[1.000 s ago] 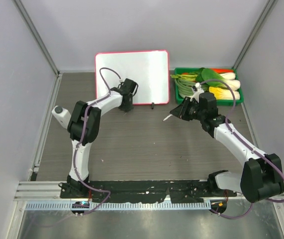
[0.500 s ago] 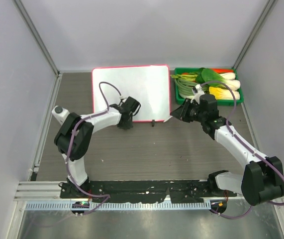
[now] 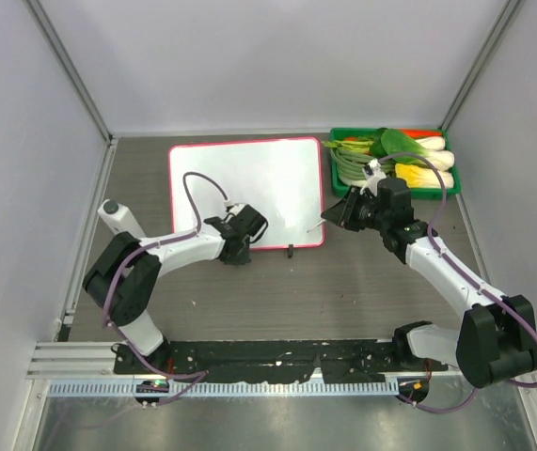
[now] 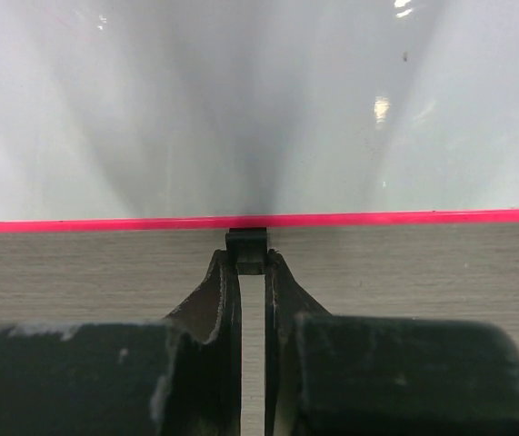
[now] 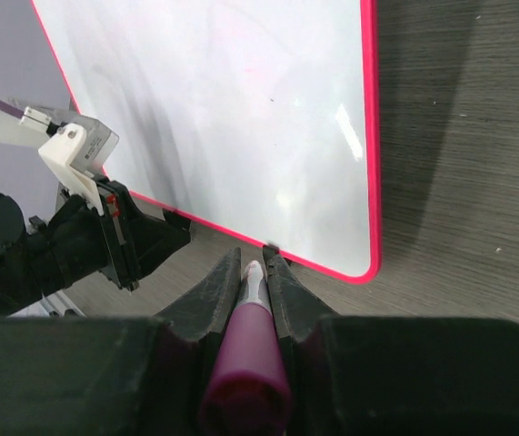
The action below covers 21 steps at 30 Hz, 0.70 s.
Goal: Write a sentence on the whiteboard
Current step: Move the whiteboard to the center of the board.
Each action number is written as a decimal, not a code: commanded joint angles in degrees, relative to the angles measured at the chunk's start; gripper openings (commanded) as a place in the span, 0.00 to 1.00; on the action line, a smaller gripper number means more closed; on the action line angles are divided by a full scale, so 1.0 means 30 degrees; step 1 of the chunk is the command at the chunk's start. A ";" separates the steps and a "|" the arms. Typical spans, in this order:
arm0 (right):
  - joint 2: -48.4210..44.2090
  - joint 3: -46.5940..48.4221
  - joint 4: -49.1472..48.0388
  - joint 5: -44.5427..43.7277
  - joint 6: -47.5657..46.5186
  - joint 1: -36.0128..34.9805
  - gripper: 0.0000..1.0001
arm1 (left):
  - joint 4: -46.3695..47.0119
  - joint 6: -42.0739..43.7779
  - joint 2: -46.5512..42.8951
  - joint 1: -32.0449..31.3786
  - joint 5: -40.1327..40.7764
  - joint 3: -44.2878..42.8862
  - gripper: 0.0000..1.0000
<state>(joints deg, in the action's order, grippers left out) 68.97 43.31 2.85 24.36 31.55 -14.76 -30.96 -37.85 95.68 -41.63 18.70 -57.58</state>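
Note:
The whiteboard (image 3: pixel 249 183) lies flat on the table, glossy white with a pink-red frame; it also shows in the left wrist view (image 4: pixel 259 109) and the right wrist view (image 5: pixel 241 118). No pink handwriting shows on it. My left gripper (image 3: pixel 237 246) is shut on a small black clip (image 4: pixel 246 247) at the board's near edge. A second clip (image 3: pixel 291 250) sits further right on that edge. My right gripper (image 3: pixel 345 209) is shut on a pink-magenta marker (image 5: pixel 245 354), tip pointing at the board's near right corner and over its white surface.
A green tray (image 3: pixel 390 195) of vegetables stands at the back right, close beside the board's right edge. White walls enclose the table on three sides. The left arm's fingers (image 5: pixel 141 245) show in the right wrist view.
The whiteboard has slid toward the near side and slightly left, drawn by my left gripper on its clip. My right gripper with the marker has barely moved.

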 commanded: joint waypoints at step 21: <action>-0.0460 0.0300 -0.1800 0.0874 -0.0117 0.0087 0.01 | -0.4474 -0.5108 0.1943 -0.6542 0.2176 -0.2191 0.00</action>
<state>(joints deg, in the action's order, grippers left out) 68.97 43.31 0.45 26.26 31.59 -14.76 -40.03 -51.29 99.39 -57.98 24.34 -61.14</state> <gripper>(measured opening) 0.202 0.082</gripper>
